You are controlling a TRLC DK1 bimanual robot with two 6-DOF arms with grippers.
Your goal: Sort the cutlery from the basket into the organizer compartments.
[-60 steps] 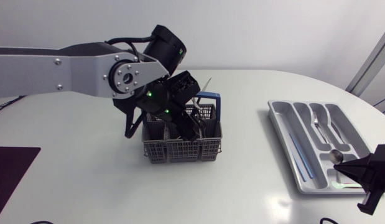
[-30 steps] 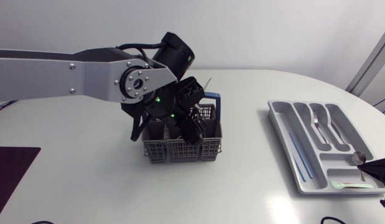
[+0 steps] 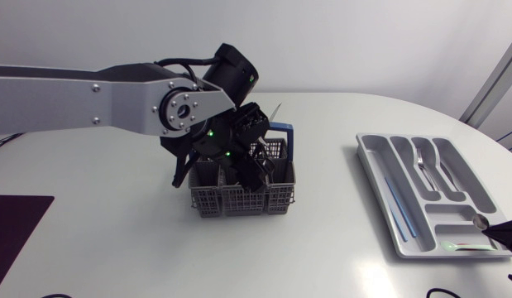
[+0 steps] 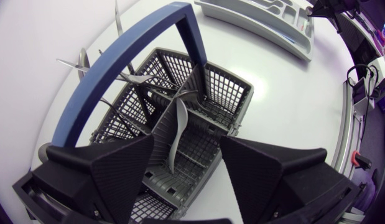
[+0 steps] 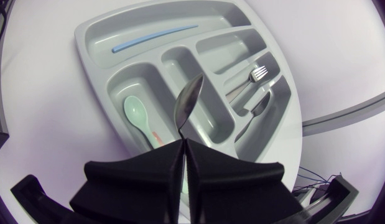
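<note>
Right gripper: jaws pressed together on the handle end of a metal spoon, bowl poking out ahead. Hanging by the organizer's near end, guessing to line up a drop.

Organizer: under and ahead of that spoon. Counted inside: one light-blue stick in the long slot, one mint-green spoon in the slot just beside the held one, one fork, and one dark metal piece next to the fork, type hard to tell. Like goes with like, so probably aiming for a spoon slot.

Basket: mid-table, well apart from the organizer, blue handle arched over it. Maybe four or five pieces inside, too tangled for an exact count.

Left gripper: above the basket, jaws spread wide either side of one upright metal handle, not pinching it yet. Looks set up for the next pick.
</note>
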